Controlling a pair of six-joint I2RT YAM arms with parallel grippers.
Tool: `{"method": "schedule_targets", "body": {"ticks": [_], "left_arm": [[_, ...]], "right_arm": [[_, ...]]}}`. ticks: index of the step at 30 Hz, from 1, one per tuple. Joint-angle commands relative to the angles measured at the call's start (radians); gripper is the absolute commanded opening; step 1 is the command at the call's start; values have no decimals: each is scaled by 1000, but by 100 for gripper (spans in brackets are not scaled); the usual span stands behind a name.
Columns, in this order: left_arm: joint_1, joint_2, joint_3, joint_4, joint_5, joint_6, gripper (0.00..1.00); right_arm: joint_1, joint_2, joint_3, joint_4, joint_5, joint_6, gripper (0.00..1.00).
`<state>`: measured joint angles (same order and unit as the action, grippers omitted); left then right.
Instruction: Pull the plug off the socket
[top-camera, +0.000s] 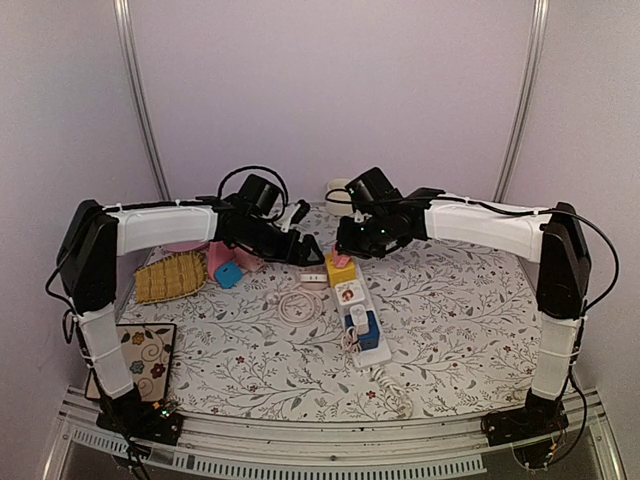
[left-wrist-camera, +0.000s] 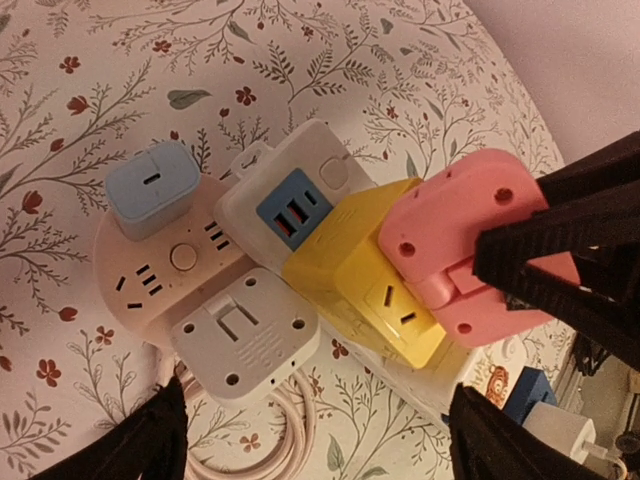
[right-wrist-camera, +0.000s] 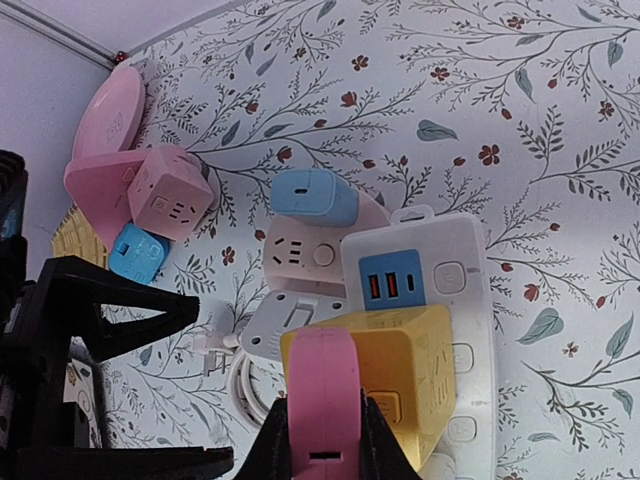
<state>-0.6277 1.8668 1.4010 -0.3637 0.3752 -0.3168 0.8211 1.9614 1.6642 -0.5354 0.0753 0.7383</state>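
Right wrist: jaws clamp pink plug (on yellow cube).

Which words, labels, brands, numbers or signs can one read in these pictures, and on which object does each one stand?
None can be read in any view.
On the pink disc: faint marks, too blurred to read.
On the white power strip: small picture stickers, too small, no letters legible.
On the pink plug: no print visible.
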Motion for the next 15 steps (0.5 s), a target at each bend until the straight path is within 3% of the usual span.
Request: {"method": "schedule_targets", "body": {"ticks": [1, 15], "left_arm": [[-37, 64, 90, -73, -68, 24, 91], [-112, 232, 252, -167, -157, 13, 91]], "right_arm": [[3, -37, -51, 52, -12, 41, 3], [5, -147, -238, 53, 35, 126, 3]]}}
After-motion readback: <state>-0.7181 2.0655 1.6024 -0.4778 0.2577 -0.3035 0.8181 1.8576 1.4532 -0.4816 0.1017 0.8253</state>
